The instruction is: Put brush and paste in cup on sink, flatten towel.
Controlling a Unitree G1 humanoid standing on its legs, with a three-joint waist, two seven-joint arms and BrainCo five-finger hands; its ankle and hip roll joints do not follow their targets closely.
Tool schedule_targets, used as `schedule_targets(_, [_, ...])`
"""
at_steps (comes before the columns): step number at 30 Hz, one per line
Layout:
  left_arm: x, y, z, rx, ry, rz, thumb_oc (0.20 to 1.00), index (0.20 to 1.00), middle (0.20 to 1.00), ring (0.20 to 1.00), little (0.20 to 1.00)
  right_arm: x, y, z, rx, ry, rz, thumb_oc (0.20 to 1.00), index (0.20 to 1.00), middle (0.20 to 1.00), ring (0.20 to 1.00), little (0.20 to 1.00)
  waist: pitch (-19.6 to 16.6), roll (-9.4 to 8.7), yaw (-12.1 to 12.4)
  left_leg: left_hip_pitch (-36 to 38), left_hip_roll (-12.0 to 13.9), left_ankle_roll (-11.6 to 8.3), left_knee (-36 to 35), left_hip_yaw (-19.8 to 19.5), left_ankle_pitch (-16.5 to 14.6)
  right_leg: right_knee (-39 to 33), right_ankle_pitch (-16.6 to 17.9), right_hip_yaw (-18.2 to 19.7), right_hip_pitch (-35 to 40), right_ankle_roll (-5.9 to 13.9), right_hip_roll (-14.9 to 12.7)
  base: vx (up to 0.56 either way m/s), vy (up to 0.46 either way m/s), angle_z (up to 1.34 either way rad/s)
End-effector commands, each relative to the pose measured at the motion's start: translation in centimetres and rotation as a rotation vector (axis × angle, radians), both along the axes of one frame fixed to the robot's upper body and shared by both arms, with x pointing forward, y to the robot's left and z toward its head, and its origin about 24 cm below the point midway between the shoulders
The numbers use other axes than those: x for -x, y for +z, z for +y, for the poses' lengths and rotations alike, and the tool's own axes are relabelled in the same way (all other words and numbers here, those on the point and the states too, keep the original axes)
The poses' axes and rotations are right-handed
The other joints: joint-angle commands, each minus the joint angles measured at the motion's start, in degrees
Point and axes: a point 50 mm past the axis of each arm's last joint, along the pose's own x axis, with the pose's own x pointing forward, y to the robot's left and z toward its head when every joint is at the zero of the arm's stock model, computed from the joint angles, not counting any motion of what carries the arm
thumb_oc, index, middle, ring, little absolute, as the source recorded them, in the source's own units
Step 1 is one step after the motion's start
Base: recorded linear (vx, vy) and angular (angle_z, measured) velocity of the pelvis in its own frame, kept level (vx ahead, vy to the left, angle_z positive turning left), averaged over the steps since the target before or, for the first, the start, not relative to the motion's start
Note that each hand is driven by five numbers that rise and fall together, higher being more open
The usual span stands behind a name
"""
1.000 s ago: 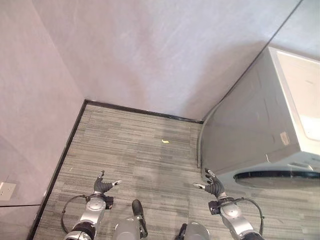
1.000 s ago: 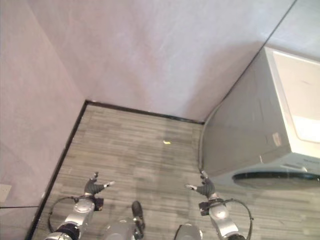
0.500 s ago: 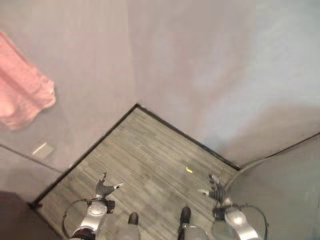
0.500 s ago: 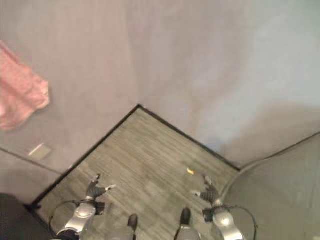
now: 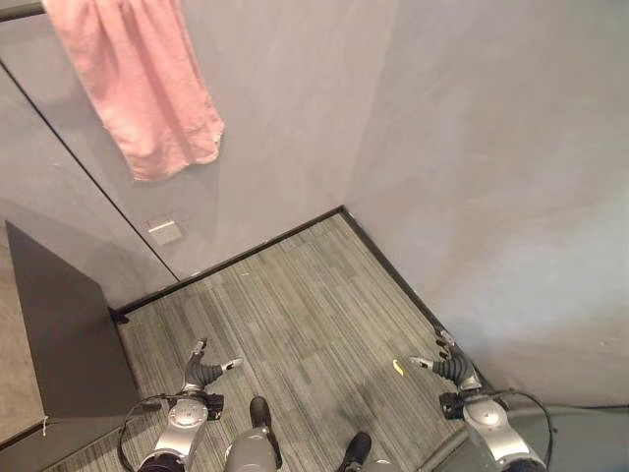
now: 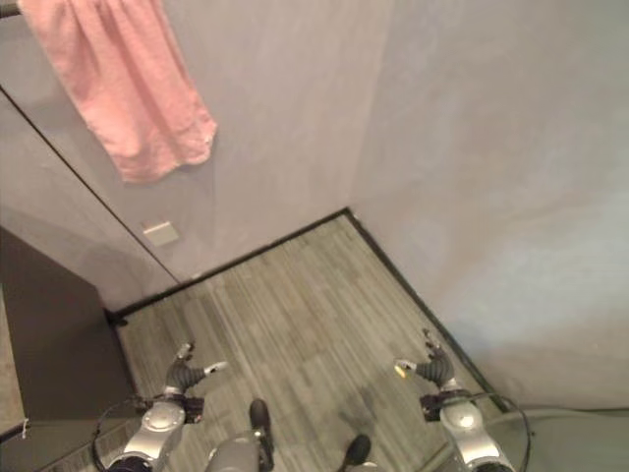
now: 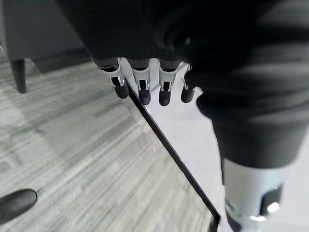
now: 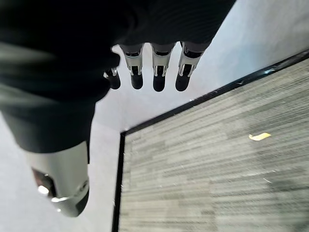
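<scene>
From the left eye view, a crumpled pink cloth towel (image 5: 138,84) hung bunched from a dark rail (image 5: 20,11) high on the pale grey wall (image 5: 472,147), well apart from both hands, above a small pale wall socket plate (image 5: 164,231). The grey striped carpet floor (image 5: 295,305) ran into a corner edged by a black skirting strip (image 5: 388,265), and a dark flat-sided cabinet (image 5: 59,334) stood at its left edge, leaving open floor between. The left hand (image 5: 203,370) hovered high over the carpet, fingers relaxed and empty; the right hand (image 5: 452,367) hovered near the skirting, likewise loose and empty, just beside a small yellow scrap (image 5: 398,367) on the carpet. In the left wrist view, the left hand's fingers (image 7: 142,89) hung straight above the skirting line, holding nothing. In the right wrist view, the right hand's fingers (image 8: 158,72) pointed straight out toward the wall, empty, with the yellow scrap lying apart on the carpet.
</scene>
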Motion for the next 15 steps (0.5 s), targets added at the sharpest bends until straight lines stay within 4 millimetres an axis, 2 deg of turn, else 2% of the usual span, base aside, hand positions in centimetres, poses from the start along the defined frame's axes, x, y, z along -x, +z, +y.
schedule_targets(1, [-0.9,1.1,0.7,-0.021,-0.013,-0.055,1.0,1.0,1.0,1.0,1.0,-1.4,1.4,-0.5,0.03,-0.014,-0.077,1.0,1.0,1.0,1.0,1.0,-0.73,-0.6,2.01,0.35,1.19,-2.47,-3.3,-0.82,5.34,3.11,0.82,1.69,6.23,3.9,-2.9,0.21,0.274,-0.04])
schedule_targets(3, [-0.8,0.9,0.7,-0.028,-0.031,-0.04,1.0,1.0,1.0,1.0,1.0,-1.4,1.0,-0.3,0.012,-0.041,-0.07,1.0,1.0,1.0,1.0,1.0,-1.19,-0.86,1.9,0.78,-0.31,-1.35,-2.58,-0.35,3.93,5.48,2.36,2.8,6.26,4.48,-5.1,0.17,0.246,-0.08])
schedule_targets(4, [-0.8,0.9,0.7,-0.029,-0.031,-0.04,1.0,1.0,1.0,1.0,1.0,-1.4,1.0,-0.2,0.011,-0.041,-0.069,1.0,1.0,1.0,1.0,1.0,-1.21,-0.93,1.96,0.77,-0.39,-1.27,-2.51,-0.27,3.82,5.58,2.36,2.88,6.19,4.58,-5.24,0.11,0.22,0.02])
schedule_targets(6, [-0.8,1.0,0.7,-0.043,-0.049,-0.035,1.0,1.0,1.0,1.0,1.0,-1.4,0.8,0.4,-0.019,-0.046,-0.068,1.0,1.0,1.0,1.0,1.0,-1.74,-0.9,1.68,1.85,-2.28,0.22,-3.01,-0.19,2.38,8.24,3.94,4.62,5.57,5.08,-7.12,0.14,0.276,0.05])
schedule_targets(9, [-1.2,1.2,0.6,-0.055,-0.058,-0.042,1.0,1.0,1.0,1.0,1.0,-1.8,0.7,1.5,-0.039,-0.022,-0.07,1.0,1.0,1.0,1.0,1.0,-1.44,-0.76,0.71,3.67,-4.35,1.95,-4.57,-0.74,1.48,13.75,6.61,8.35,2.75,5.12,-7.76,0.12,0.276,0.04])
schedule_targets(11, [-1.4,1.3,0.8,-0.069,-0.056,-0.041,1.0,1.0,1.0,1.0,1.0,-2.1,0.5,2.7,-0.063,0.009,-0.068,1.0,1.0,1.0,1.0,1.0,-1.16,-0.55,0.1,7.38,-4.59,2.95,-7.62,0.17,0.76,19.03,7.76,7.91,-0.44,5.48,-6.85,0.15,0.308,0.01])
schedule_targets(13, [-1.4,1.4,0.9,-0.071,-0.057,-0.042,1.0,1.0,1.0,1.0,1.0,-2.0,0.4,3.0,-0.071,0.017,-0.06,1.0,1.0,1.0,1.0,1.0,-0.75,-0.39,-0.46,9.1,-4.91,3.43,-8.53,-0.16,0.71,21.26,8.68,9.72,-2.11,6.0,-5.91,0.13,0.19,-0.15])
schedule_targets(14, [-1.5,1.4,0.9,-0.071,-0.056,-0.041,1.0,1.0,1.0,1.0,1.0,-1.9,0.3,3.1,-0.076,0.018,-0.06,1.0,1.0,1.0,1.0,1.0,-0.37,-0.14,-1.08,9.74,-5.08,3.75,-8.98,-0.9,0.76,22.8,8.55,11.66,-3.63,5.83,-4.71,0.08,0.103,-0.11])
schedule_targets(15, [-1.6,1.3,0.7,-0.067,-0.055,-0.036,1.0,1.0,1.0,1.0,1.0,-1.7,0.1,3.2,-0.08,0.018,-0.05,1.0,1.0,1.0,1.0,1.0,-0.25,0.18,-1.81,9.69,-5.0,4.19,-9.31,-1.14,1.79,22.07,8.29,14.35,-5.13,4.66,-2.43,0.04,0.055,0.01])
